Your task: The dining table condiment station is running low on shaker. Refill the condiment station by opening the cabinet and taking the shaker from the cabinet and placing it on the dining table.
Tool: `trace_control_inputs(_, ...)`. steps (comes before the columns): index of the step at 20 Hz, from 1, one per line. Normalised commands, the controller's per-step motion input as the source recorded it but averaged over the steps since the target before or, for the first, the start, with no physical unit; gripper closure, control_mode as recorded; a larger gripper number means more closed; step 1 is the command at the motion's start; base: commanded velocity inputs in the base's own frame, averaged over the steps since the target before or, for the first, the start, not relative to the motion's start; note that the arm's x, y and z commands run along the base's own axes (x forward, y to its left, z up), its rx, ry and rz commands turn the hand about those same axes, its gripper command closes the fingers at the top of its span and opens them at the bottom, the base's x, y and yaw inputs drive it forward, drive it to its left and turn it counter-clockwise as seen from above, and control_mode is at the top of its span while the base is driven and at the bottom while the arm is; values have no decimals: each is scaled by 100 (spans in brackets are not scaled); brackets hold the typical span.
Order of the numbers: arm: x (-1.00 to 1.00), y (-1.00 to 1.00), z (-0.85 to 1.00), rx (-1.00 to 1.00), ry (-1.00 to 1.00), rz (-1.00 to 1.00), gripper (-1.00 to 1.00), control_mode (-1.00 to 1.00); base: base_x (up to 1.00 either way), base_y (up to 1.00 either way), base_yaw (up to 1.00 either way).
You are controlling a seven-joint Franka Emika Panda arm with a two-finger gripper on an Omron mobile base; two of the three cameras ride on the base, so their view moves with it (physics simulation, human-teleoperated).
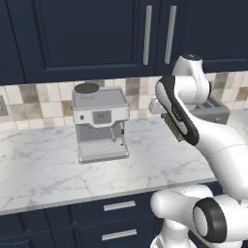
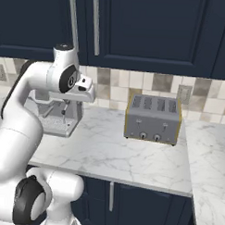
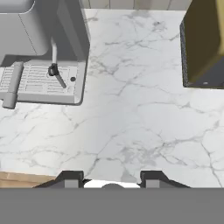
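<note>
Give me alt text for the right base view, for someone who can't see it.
A white robot arm rises at the left over a marble worktop, below a closed navy cabinet with silver bar handles. A grey four-slot toaster stands by the tiled backsplash; a grey coffee machine sits partly behind the arm.

Grey coffee machine (image 1: 100,123) on marble worktop (image 1: 43,169); toaster (image 2: 153,118) apart; tiled backsplash (image 2: 157,84) behind.

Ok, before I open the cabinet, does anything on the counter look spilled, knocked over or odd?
Nothing stands out. The coffee machine and toaster stand upright on the marble counter, no spills, and the cabinet doors are shut.
</note>
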Motion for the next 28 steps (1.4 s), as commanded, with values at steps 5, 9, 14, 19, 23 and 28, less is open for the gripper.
trace_control_inputs(5, -35, 0, 0, 0, -12, 0, -100, -100, 0, 0, 0)
trace_control_inputs(9, -41, 4, 24, 0, -34, -2, -100, -100, 0, 0, 0)
trace_control_inputs(14, -47, -5, 71, 1, -31, -8, -100, -100, 0, 0, 0)
trace_control_inputs(19, -32, -4, 78, 5, -25, -11, -100, -100, 0, 0, 0)
trace_control_inputs(23, -22, -6, 34, 1, -27, -4, -100, -100, 0, 0, 0)
trace_control_inputs(28, -12, -12, 2, 0, -19, 0, -100, -100, 0, 0, 0)
